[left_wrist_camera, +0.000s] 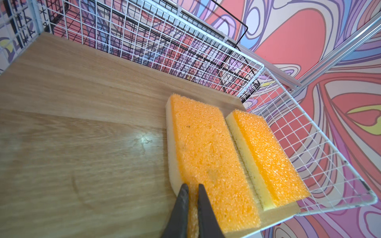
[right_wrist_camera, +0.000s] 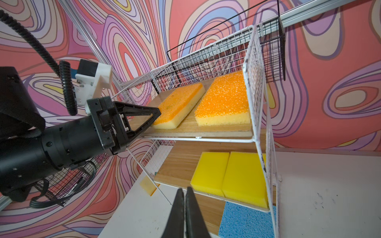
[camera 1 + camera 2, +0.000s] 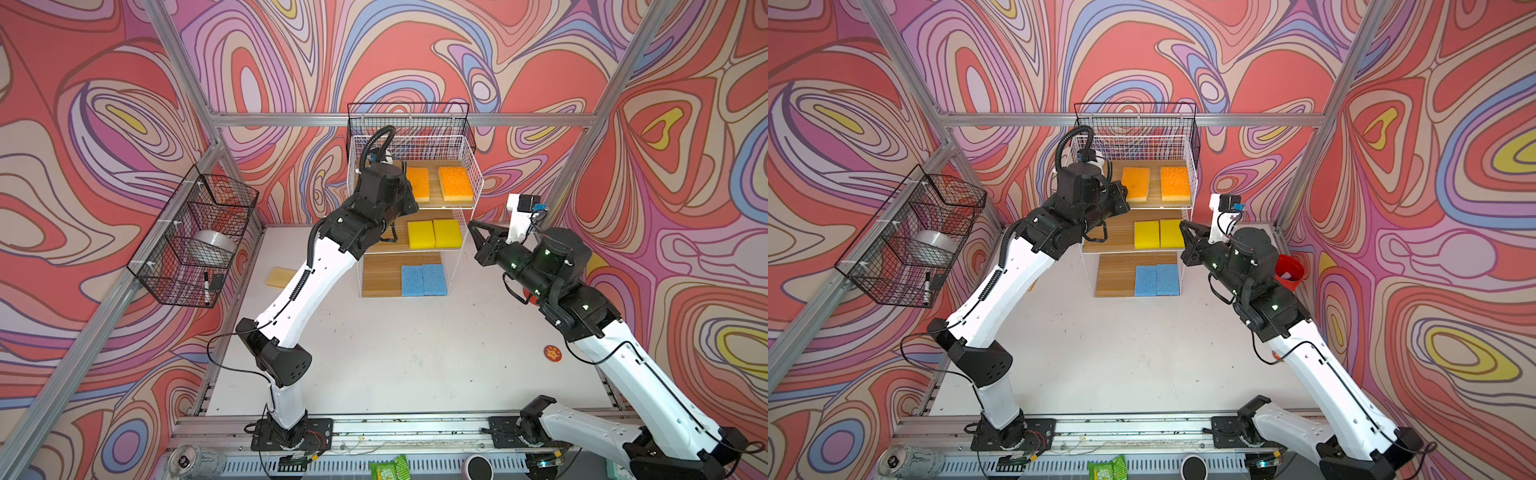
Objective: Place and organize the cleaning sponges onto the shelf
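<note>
orange sponge (image 1: 206, 156) corner touches the nearly closed left jaws; right jaws are closed, empty.

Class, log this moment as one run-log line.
left gripper: jaws shut, tip at orange sponge, top tier | right gripper: shut, empty, beside shelf | shelf: six placed | table: loose sponge

I count two blue sponges (image 3: 412, 281), two yellow sponges (image 3: 421, 235), three orange sponges (image 3: 456, 183), one shelf (image 3: 380, 274), two black baskets (image 3: 195, 245) and one red disc (image 3: 552, 353).
</note>
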You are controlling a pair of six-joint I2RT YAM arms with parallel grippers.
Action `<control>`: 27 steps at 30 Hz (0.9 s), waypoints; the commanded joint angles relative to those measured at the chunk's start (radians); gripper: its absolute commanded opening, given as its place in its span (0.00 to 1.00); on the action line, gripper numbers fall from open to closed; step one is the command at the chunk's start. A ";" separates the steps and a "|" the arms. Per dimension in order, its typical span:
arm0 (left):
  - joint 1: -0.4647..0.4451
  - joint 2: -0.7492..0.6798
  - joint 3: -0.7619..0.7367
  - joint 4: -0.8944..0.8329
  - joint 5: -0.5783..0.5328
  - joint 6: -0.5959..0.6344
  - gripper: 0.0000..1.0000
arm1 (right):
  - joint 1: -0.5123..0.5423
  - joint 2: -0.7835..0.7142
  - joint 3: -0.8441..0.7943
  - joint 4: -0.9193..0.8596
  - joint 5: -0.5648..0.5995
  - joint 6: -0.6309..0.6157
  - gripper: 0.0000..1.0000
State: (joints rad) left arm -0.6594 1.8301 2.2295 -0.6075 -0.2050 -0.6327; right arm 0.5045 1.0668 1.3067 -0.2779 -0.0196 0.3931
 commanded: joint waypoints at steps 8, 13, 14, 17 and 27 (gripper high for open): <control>-0.032 0.041 0.011 -0.017 0.023 -0.010 0.09 | -0.004 -0.008 -0.018 0.011 0.012 -0.016 0.00; -0.046 0.055 0.023 -0.013 0.024 -0.012 0.10 | -0.004 -0.004 -0.016 0.011 0.012 -0.017 0.00; -0.049 0.058 0.022 -0.013 0.024 -0.012 0.10 | -0.004 -0.004 -0.019 0.011 0.014 -0.019 0.00; -0.055 0.065 0.030 -0.009 0.024 -0.013 0.13 | -0.004 -0.005 -0.023 0.010 0.018 -0.021 0.00; -0.062 0.067 0.032 -0.013 0.018 -0.010 0.55 | -0.004 -0.004 -0.020 0.004 0.022 -0.023 0.00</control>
State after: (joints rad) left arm -0.7197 1.8732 2.2642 -0.5617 -0.1925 -0.6327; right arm 0.5045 1.0672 1.2938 -0.2775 -0.0116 0.3817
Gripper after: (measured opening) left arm 0.499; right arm 0.048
